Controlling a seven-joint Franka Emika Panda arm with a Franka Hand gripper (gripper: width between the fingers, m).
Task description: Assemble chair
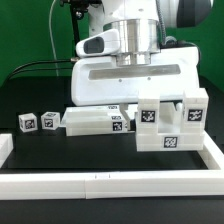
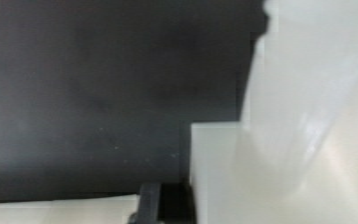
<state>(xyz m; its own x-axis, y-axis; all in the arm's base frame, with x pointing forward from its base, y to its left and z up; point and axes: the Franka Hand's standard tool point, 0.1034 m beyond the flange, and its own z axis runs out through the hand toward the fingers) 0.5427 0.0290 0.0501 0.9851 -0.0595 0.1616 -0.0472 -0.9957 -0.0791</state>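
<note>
- Black counter (image 1: 60,150), hemmed by a white border rail (image 1: 110,180) from nine through six to three o'clock in the exterior view.
- The robot's wide white hand is at centre, under the arm (image 1: 128,35). The jaws are nearly shut, their tips showing below it, at the chair's left edge.
- The part-built chair (image 1: 165,125) is held in the jaws at four o'clock, just before the hand.
- A long block (image 1: 95,120) and two small blocks (image 1: 27,122) lie toward nine o'clock.
- Likely step: setting the held chair down, which calls for squaring it up before letting go.

The Panda arm (image 1: 135,28) is glossy white with rounded casings, a dark grey joint section near the top, and a white housing (image 1: 100,45) beside its wrist
</note>
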